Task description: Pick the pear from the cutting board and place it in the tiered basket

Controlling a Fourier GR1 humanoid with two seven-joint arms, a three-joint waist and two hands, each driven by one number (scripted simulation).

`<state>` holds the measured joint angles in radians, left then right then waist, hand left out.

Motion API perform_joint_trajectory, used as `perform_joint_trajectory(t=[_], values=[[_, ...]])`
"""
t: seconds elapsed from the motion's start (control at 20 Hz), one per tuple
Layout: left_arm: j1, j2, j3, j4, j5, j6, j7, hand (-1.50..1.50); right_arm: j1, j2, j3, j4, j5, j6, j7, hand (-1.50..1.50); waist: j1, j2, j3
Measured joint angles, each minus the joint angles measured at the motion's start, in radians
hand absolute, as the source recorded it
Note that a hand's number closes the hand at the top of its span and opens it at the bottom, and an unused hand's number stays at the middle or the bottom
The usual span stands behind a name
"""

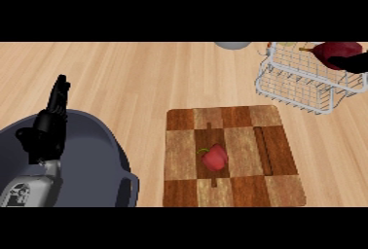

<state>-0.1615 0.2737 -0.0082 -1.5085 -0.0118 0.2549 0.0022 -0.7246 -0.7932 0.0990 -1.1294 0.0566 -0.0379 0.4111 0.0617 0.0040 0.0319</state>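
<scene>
The dark red pear (339, 50) lay over the basket (302, 82), stem leftward, in the right hand (352, 62), fingers indistinct and cut off; left hand (56, 104) straight-fingered.

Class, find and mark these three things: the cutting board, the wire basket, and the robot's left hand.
cutting board (277, 192): head view, bare lower right corner.
wire basket (287, 82): head view, front wire wall.
left hand (54, 114): head view, upright straight fingers.

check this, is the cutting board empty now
No, a small red item lies on the cutting board, while the right hand holds a dark red pear over the tiered basket.
</scene>
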Motion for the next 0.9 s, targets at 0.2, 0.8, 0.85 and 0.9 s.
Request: perform_joint_trajectory(t=[0.2, 0.8, 0.85, 0.9], values=[[0.006, -0.004, 0.005, -0.006, -0.007, -0.008, 0.001, 0.00, -0.018, 0.080, -0.048, 0.052, -0.064, -0.025, -0.026, -1.50, -0.002, -0.002, 0.000], [0.047, -0.001, 0.031, -0.029, -0.013, -0.008, 0.017, 0.00, -0.087, 0.086, -0.268, 0.147, -0.162, -0.173, -0.139, -1.50, -0.041, -0.012, 0.002], [0.055, 0.000, 0.033, -0.033, -0.016, -0.004, 0.018, 0.00, -0.082, 0.070, -0.285, 0.155, -0.160, -0.189, -0.139, -1.50, -0.048, -0.014, 0.002], [0.060, 0.001, 0.035, -0.036, -0.017, -0.003, 0.014, 0.00, -0.077, 0.056, -0.303, 0.168, -0.160, -0.202, -0.141, -1.50, -0.052, -0.014, 0.002]])
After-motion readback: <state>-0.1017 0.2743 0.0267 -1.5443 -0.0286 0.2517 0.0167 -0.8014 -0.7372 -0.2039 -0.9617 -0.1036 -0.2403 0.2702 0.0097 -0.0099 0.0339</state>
